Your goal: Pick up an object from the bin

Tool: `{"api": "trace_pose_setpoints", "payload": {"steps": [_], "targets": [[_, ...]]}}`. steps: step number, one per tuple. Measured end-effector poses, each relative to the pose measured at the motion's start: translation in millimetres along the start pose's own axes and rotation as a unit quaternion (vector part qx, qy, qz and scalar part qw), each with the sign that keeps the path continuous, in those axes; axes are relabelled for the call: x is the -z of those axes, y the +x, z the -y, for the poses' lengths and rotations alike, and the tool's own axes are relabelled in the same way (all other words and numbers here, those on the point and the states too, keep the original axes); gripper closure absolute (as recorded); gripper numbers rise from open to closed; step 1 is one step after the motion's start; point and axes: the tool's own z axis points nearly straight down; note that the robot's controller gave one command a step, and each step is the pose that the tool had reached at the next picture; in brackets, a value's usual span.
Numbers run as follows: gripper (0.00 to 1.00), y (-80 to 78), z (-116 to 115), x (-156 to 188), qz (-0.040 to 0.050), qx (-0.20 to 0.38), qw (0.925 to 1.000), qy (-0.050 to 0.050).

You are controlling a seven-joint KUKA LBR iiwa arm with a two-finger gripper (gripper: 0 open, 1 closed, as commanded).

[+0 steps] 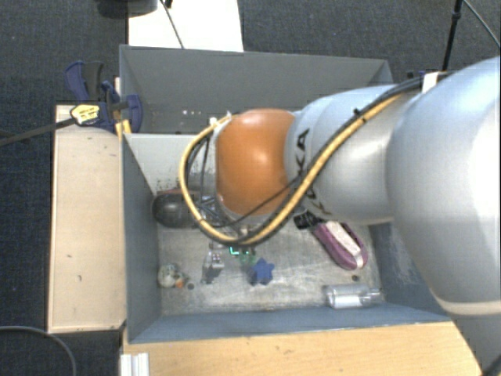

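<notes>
Hovering gripper: low over the front-left floor of the bin.
Jaws: state cannot be told.
Blue star-shaped piece: nearest candidate, just beside gripper, lying clear.
Advice: centre above it, descend straight, avoid small round thing.

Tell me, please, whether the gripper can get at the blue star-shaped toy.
Probably yes: the blue star-shaped toy lies uncovered on the bare floor of the bin, close beside the gripper, with nothing between them.
</notes>
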Motion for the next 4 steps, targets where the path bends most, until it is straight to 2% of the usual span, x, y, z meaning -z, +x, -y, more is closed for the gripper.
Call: {"api": "trace_pose_setpoints", "payload": {"steps": [1,2,3,4], "targets": [[0.0,20.7,89.0,-47.0,0.0004,-0.028,0.9996,0.002],[0.0,33.6,134.5,-65.1,0.003,-0.025,0.9997,0.0],[0.0,34.4,110.8,-62.7,0.0081,0.132,0.9912,0.0],[0.0,18.4,163.3,-63.9,0.0054,0.158,0.9875,0.001]]}}
